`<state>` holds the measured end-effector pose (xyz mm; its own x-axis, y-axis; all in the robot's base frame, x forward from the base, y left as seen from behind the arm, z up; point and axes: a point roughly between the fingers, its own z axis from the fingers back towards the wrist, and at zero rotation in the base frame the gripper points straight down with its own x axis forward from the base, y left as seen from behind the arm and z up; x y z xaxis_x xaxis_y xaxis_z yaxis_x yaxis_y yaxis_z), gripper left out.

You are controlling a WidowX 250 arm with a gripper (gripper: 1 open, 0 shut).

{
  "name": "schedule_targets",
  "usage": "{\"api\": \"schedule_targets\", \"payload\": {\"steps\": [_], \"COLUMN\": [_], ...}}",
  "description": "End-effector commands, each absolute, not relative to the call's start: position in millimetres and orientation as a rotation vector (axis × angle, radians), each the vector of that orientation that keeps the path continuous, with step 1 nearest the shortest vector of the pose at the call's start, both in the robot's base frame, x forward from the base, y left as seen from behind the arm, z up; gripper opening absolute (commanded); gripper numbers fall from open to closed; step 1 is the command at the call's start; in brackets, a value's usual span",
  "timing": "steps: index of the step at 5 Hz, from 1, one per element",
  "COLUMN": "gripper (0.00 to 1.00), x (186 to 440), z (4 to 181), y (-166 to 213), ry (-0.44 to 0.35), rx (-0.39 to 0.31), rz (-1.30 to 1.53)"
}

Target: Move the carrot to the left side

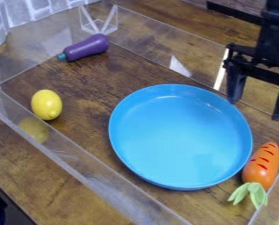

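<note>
Tabletop (95, 88) of dark brown wood, its grain showing, spreads under everything and fills most of the view. Clear plastic walls (81, 163) edge the work area, one running from the left side down toward the bottom, another crossing the upper part and down the right. A round, bright blue plate (181, 136) with a low raised rim lies flat at the centre, slightly toward the right. The black two-fingered gripper (257, 98) hangs at the upper right, beyond the plate, its fingers spread wide apart and pointing down, with nothing held between them; how high it is above the wood is hard to judge from this angle. The glossy orange toy carrot (261, 164) with dark ridge lines and light green leaves lies at the lower right, just beside the plate's right edge, its orange body toward the gripper and its leaves toward the bottom of the view. A glossy purple toy eggplant (86, 47) with a darker green end rests at the upper left, lying slantwise. The smooth, oval yellow toy lemon (46, 105) sits at the left, near the clear wall and well apart from the plate.
</note>
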<state>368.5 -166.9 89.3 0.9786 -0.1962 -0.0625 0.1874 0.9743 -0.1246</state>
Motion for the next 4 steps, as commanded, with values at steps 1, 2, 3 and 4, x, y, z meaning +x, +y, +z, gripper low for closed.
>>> {"api": "schedule_targets", "payload": {"steps": [1,2,3,4], "gripper": [1.00,1.00,1.00,1.00], "x": [365.6,362.7,360.1,356.2], "z": [111.6,106.7,102.1,103.6], "y": [-163.5,-168.4,-171.6,-173.1], "ry": [0.009,0.010,0.016,0.020], "rx": [-0.144,-0.148,-0.151,-0.157], "rz": [-0.182,-0.179,-0.174,-0.190]}}
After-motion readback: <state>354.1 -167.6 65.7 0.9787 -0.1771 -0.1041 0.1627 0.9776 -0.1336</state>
